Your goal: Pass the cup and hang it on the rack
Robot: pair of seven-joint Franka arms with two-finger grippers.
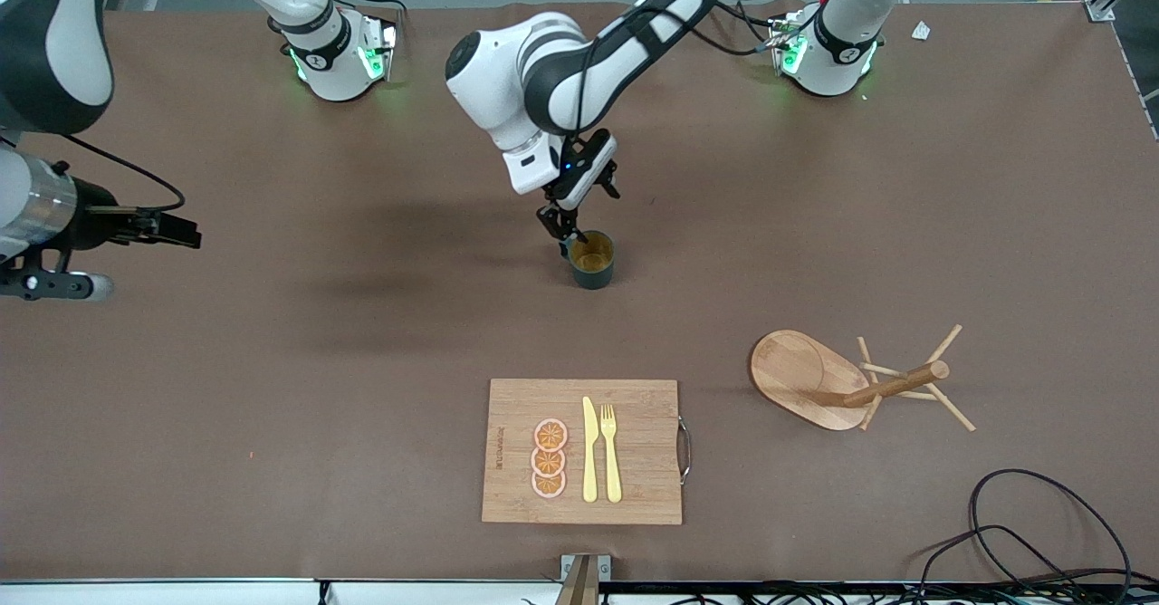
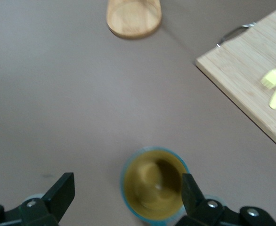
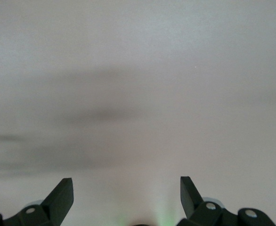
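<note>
Risk: left gripper (image 2: 124,197), fingers spread wide and holding nothing, sits off-centre over ribbed dark teal cup (image 1: 592,260) mid-table; finger may hit rim. Wooden peg rack (image 1: 847,379) stands toward front edge, left arm's end. Right gripper (image 3: 126,200) moves, spread wide, empty.

One cup (image 1: 592,260) – three orange slices (image 1: 549,458)

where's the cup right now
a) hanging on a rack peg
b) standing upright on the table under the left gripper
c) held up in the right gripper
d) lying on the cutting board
b: the cup stands upright on the bare table, with the left gripper open just over its rim; the rack holds nothing.
</note>
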